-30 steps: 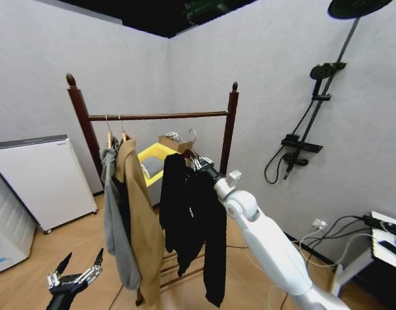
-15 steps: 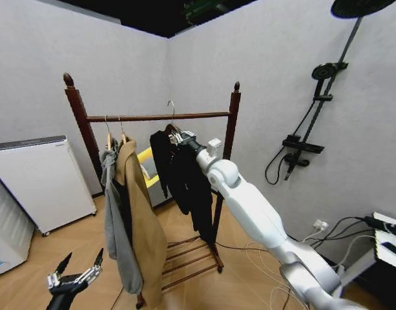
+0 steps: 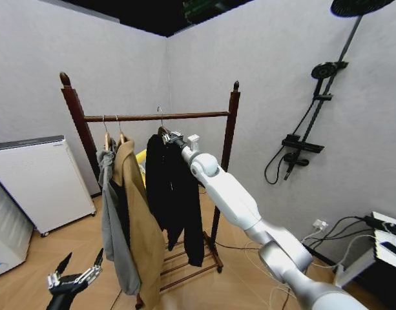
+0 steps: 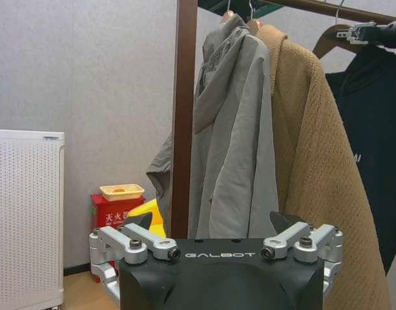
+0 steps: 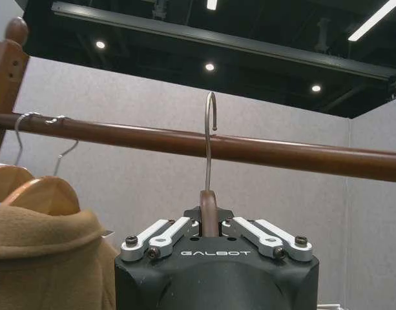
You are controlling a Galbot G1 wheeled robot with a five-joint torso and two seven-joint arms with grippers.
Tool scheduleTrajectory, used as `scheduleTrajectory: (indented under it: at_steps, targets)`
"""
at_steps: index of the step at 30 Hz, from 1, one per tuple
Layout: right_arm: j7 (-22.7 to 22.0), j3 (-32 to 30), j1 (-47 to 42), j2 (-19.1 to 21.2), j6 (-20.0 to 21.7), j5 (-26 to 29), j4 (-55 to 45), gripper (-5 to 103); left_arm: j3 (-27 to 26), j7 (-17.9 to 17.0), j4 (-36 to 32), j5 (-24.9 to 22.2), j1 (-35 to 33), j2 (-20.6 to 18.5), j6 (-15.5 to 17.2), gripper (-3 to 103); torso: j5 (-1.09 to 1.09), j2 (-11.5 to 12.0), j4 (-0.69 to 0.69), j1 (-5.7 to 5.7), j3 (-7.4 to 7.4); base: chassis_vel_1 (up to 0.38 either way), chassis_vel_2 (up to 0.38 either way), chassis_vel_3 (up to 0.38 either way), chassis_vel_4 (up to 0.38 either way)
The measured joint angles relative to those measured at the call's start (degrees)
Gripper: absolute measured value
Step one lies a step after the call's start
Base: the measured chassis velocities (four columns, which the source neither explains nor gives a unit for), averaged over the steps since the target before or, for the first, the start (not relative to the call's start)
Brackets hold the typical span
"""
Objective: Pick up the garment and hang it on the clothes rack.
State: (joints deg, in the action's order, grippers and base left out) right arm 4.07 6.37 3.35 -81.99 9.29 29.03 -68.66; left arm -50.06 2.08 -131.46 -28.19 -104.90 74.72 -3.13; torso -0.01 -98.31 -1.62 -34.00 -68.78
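Up high, right pincer (image 3: 172, 137) clamping garment's hanger — beside rail (image 3: 156, 117)

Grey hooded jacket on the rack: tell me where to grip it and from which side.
Grip the wooden hanger neck just under its metal hook, above the grey hooded jacket, as the right gripper does with the garment. Approach from the robot's side, probably; the tan coat crowds its right, the clothes rack upright its left.

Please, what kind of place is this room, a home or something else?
Probably a mock-up home room for testing, not a lived-in one. A wooden clothes rack with coats stands beside a shower set mounted on a plain wall, a white appliance sits nearby, and loose cables run across the floor.
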Motion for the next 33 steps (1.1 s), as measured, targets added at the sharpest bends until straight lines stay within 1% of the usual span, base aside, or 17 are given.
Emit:
scheduleTrajectory:
  at_steps: [14, 16, 17, 18, 19, 20, 21, 22, 23, 24, 25, 27, 28, 29, 31, 32, 33]
  targets:
    - [0.6, -0.4, 1.8, -3.3, -0.6, -0.1, 7.7, 10, 0.0, 0.0, 0.0, 0.0, 0.0, 0.0, 0.0, 100, 0.01, 0.0, -0.01, 0.01, 0.01, 0.000, 0.000, 0.000, 0.000]
    - [0.5, -0.3, 1.8, -3.5, -0.4, -0.1, 7.8, 10, 0.0, 0.0, 0.0, 0.0, 0.0, 0.0, 0.0, 100, 0.01, 0.0, -0.01, 0.01, 0.01, 0.000, 0.000, 0.000, 0.000]
    - [-0.1, -0.3, 1.4, -3.6, 1.1, -0.1, 6.8, 10, 0.0, 0.0, 0.0, 0.0, 0.0, 0.0, 0.0, 100, 0.01, 0.0, 0.00, 0.01, 0.01, 0.000, 0.000, 0.000, 0.000]
    - [-0.4, -0.4, 0.7, -3.6, 1.8, 0.2, 5.7, 7, 0.0, 0.0, 0.0, 0.0, 0.0, 0.0, 0.0, 100, 0.01, 0.0, 0.00, 0.01, 0.01, 0.000, 0.000, 0.000, 0.000]
    - [-0.7, -0.5, -0.2, -3.4, 1.8, 0.4, 4.8, 12, 0.0, 0.0, 0.0, 0.0, 0.0, 0.0, 0.0, 100, 0.01, 0.0, 0.01, 0.01, 0.01, 0.000, 0.000, 0.000, 0.000]
    - [-0.7, -0.5, -0.2, -3.4, 1.8, 0.4, 4.8, 12, 0.0, 0.0, 0.0, 0.0, 0.0, 0.0, 0.0, 100, 0.01, 0.0, 0.01, 0.01, 0.01, 0.000, 0.000, 0.000, 0.000]
    - [-1.0, -0.6, -1.8, -2.4, 1.5, 0.5, 2.5, 22, 0.0, 0.0, 0.0, 0.0, 0.0, 0.0, 0.0, 100, 0.01, 0.0, 0.03, 0.01, 0.01, 0.000, 0.000, 0.000, 0.000]
    - [-1.0, -0.6, -1.8, -2.4, 1.5, 0.5, 2.5, 22, 0.0, 0.0, 0.0, 0.0, 0.0, 0.0, 0.0, 100, 0.01, 0.0, 0.03, 0.01, 0.01, 0.000, 0.000, 0.000, 0.000]
    - [-1.2, -0.6, -2.8, -1.4, 1.4, 0.6, 0.4, 22, 0.0, 0.0, 0.0, 0.0, 0.0, 0.0, 0.0, 100, 0.02, 0.0, 0.02, 0.01, 0.01, 0.000, 0.000, 0.000, 0.000]
    - [-1.5, -0.9, -4.8, 0.6, 1.4, 0.9, -4.0, 33, 0.0, 0.0, 0.0, 0.0, 0.0, 0.0, 0.0, 100, 0.01, 0.0, 0.01, 0.01, 0.01, 0.000, 0.000, 0.000, 0.000]
    - [-1.5, -0.9, -4.8, 0.6, 1.4, 0.9, -4.0, 33, 0.0, 0.0, 0.0, 0.0, 0.0, 0.0, 0.0, 100, 0.01, 0.0, 0.01, 0.01, 0.01, 0.000, 0.000, 0.000, 0.000]
    - [-2.4, -2.6, -9.0, 4.2, 2.3, 1.6, -12.2, 43, 0.0, 0.0, 0.0, 0.0, 0.0, 0.0, 0.0, 100, 0.03, 0.0, 0.00, 0.01, 0.02, 0.000, 0.000, 0.000, 0.000]
    - [-2.4, -2.6, -9.0, 4.2, 2.3, 1.6, -12.2, 43, 0.0, 0.0, 0.0, 0.0, 0.0, 0.0, 0.0, 100, 0.03, 0.0, 0.00, 0.01, 0.02, 0.000, 0.000, 0.000, 0.000]
    - [-2.9, -3.5, -10.9, 5.6, 2.6, 1.9, -15.3, 49, 0.0, 0.0, 0.0, 0.0, 0.0, 0.0, 0.0, 100, 0.03, 0.0, 0.00, 0.01, 0.01, 0.000, 0.000, 0.000, 0.000]
    - [-3.0, -4.2, -12.2, 6.6, 2.6, 2.0, -17.3, 49, 0.0, 0.0, 0.0, 0.0, 0.0, 0.0, 0.0, 100, 0.02, 0.0, 0.00, 0.01, 0.01, 0.000, 0.000, 0.000, 0.000]
    - [-3.2, -7.1, -17.1, 9.4, 2.4, 1.7, -23.4, 60, 0.0, 0.0, 0.0, 0.0, 0.0, 0.0, 0.0, 100, 0.03, 0.0, 0.01, 0.01, 0.02, 0.000, 0.000, 0.000, 0.000]
    - [-3.5, -10.0, -22.3, 11.7, 2.5, 1.6, -27.9, 65, 0.0, 0.0, 0.0, 0.0, 0.0, 0.0, 0.0, 100, 0.03, 0.0, 0.00, 0.01, 0.02, 0.000, 0.000, 0.000, 0.000]
